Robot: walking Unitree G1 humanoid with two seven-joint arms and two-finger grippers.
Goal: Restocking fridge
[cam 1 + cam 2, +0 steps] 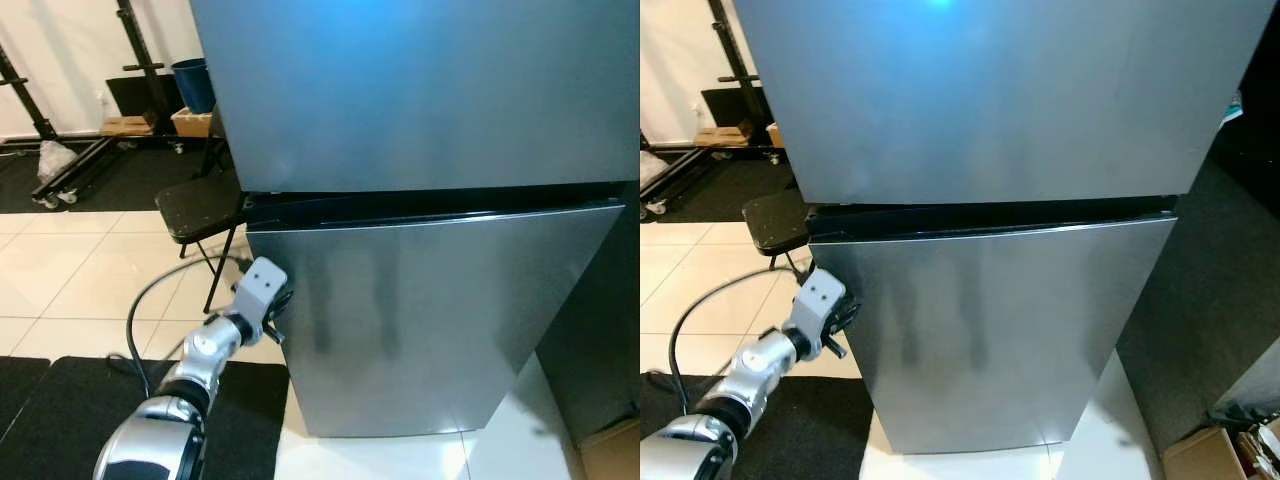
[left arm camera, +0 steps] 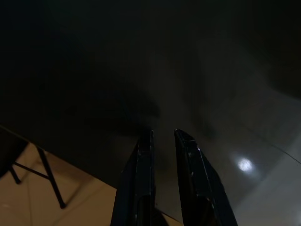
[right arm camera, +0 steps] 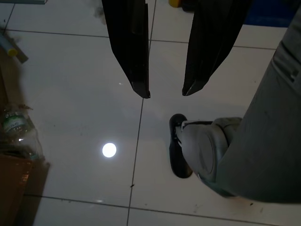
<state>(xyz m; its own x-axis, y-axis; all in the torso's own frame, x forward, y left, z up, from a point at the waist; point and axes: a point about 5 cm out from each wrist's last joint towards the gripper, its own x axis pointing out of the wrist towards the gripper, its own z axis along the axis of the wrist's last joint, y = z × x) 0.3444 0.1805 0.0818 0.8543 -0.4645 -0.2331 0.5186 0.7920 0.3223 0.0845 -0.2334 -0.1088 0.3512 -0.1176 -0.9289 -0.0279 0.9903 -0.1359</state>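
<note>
The fridge (image 1: 430, 300) is seen close ahead, the upper steel door closed, the lower slightly ajar; the lower door (image 1: 990, 330) is judged stiff, heavy and slick-faced, best taken at the dark recess (image 1: 400, 205) along its top edge, since no handle is visible. The left gripper (image 1: 276, 305) is held at the door's 9 o'clock edge, jaws slightly apart, nothing between them. The right gripper (image 3: 164, 92) is pointed at the floor tiles (image 3: 70, 94), jaws apart and empty. Fridge contents are hidden.

Brushed, softly reflective steel fridge (image 1: 430, 300); glossy tiled floor (image 3: 70, 70); matt black mat (image 1: 60, 410).
</note>
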